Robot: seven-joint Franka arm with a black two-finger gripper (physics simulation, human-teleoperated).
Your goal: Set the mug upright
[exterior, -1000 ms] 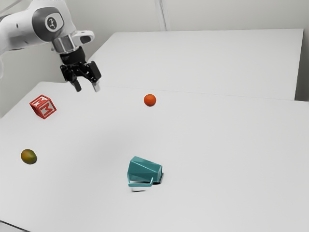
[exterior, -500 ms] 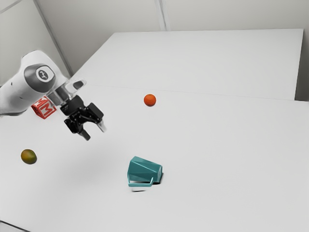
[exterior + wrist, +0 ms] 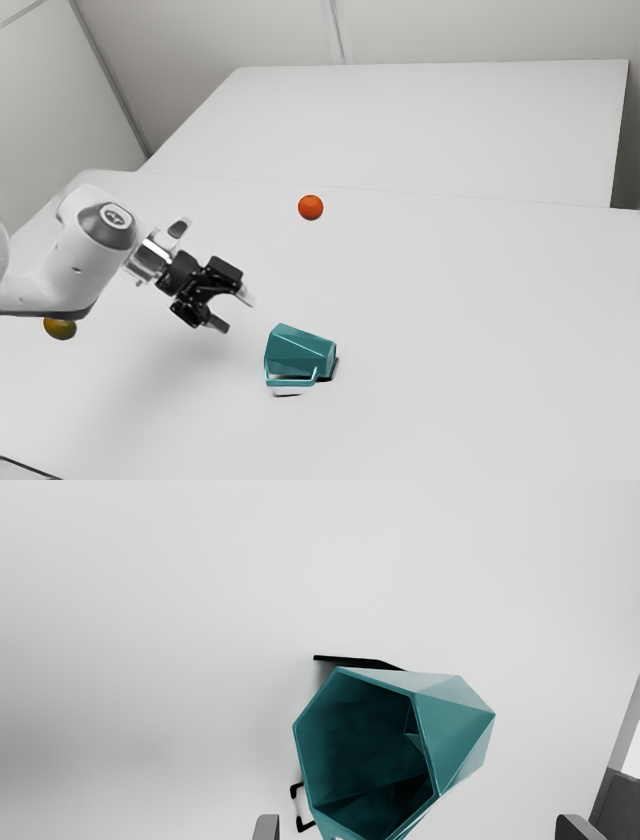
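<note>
While the white table spreads beneath, the gripper slants above it, jaws wide and empty, on the exterior view's left of the mug. That lies sideways, mouth facing the gripper, handle on the near side; best to straddle it squarely, clear of the handle, close gently, then lift before turning. Far off sits an orange ball.
</note>
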